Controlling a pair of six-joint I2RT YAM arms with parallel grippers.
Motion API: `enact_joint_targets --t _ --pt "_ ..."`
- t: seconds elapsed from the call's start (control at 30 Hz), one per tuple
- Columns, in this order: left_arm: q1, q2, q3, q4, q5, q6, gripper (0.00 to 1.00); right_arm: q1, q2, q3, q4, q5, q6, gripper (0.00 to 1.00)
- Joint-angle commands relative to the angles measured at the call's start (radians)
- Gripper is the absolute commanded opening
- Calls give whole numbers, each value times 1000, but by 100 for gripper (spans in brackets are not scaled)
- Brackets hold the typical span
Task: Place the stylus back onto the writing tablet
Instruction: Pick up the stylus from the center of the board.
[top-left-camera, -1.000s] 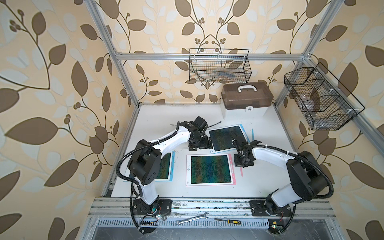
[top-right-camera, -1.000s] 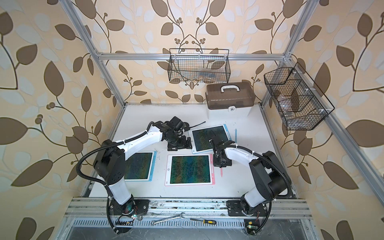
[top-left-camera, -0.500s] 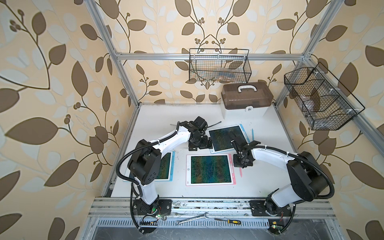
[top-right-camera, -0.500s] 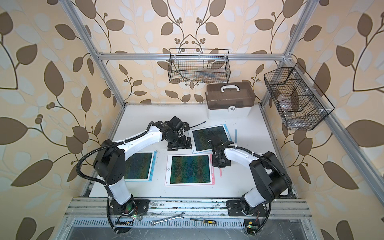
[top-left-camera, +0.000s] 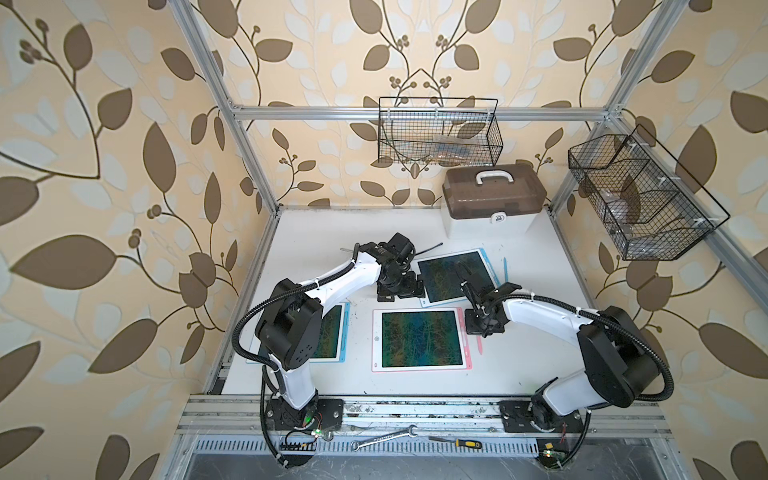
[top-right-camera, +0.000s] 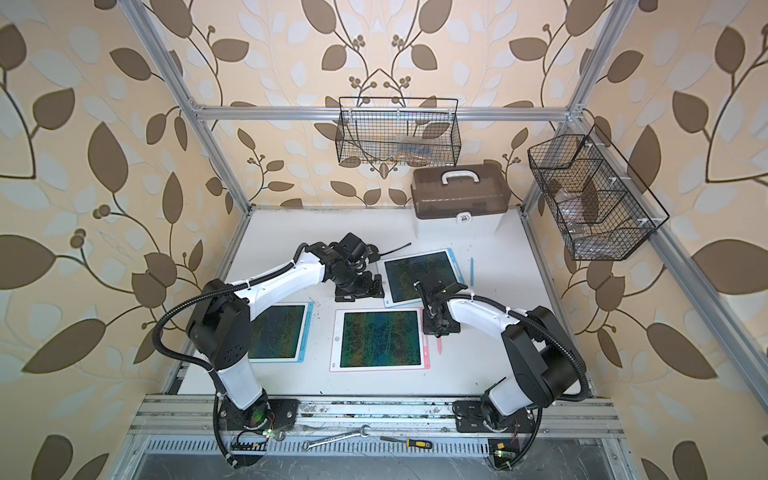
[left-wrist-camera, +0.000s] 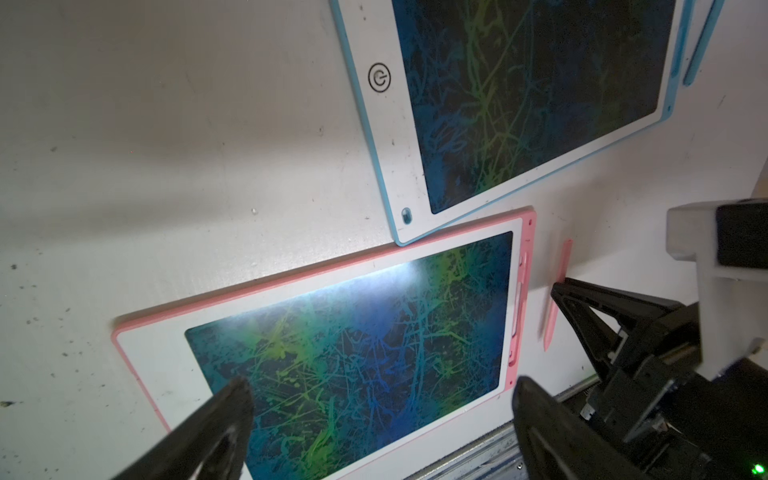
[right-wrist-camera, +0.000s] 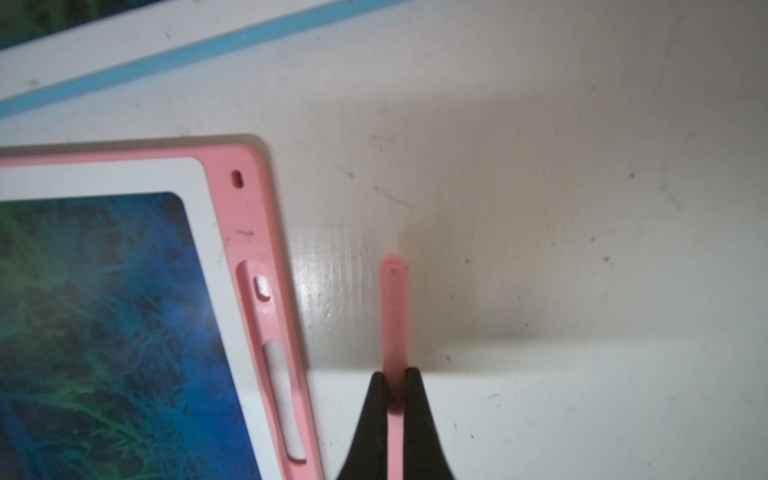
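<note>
Stylus, clamped in the right claw, lies parallel to and just beside the pink tablet's slotted edge; the left claw gapes apart.

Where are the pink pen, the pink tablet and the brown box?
pink pen (right-wrist-camera: 395, 316): right wrist view, bare shaft.
pink tablet (top-left-camera: 422, 345): a top view, screen middle.
brown box (top-left-camera: 519, 195): a top view, lid.

Both top views: high at cell front, facing down and back, whole table seen. Left wrist: near, slanting over pink tablet. Right wrist: very close on stylus; all share tablet's edge.
</note>
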Motion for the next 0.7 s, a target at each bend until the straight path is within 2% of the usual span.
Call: enact_joint_targets --t 0.0,0.67 --pt "10 -20 12 -1 8 -3 98 18 -18 -20 -8 0 24 0" --pt "11 -29 4 3 8 -4 97 63 -36 -7 6 -43 63 0"
